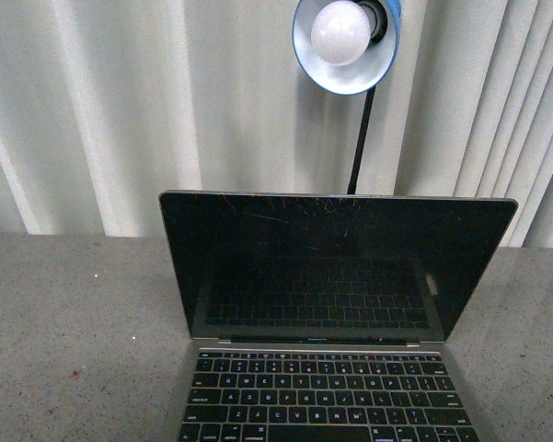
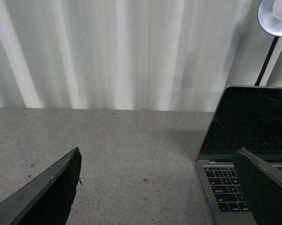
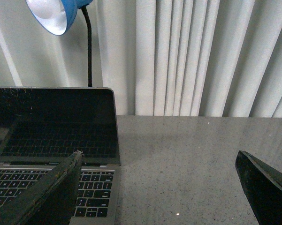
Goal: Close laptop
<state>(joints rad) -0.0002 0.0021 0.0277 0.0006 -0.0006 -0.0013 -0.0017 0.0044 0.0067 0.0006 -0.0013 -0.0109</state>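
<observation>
The laptop (image 1: 336, 276) stands open in the middle of the table, its scratched black screen upright and facing me, black keys in front. No arm shows in the front view. My left gripper (image 2: 160, 157) is open and empty, low over the table just left of the laptop (image 2: 246, 140); one finger (image 2: 262, 187) overlaps its keyboard edge. My right gripper (image 3: 160, 157) is open and empty, just right of the laptop (image 3: 54, 126); one finger (image 3: 47, 192) lies over its keyboard corner.
A blue desk lamp (image 1: 345, 41) on a black stem stands behind the laptop, its shade above the screen's top edge. Pale pleated curtains (image 1: 92, 110) close off the back. The grey speckled table (image 1: 74, 322) runs out to both sides.
</observation>
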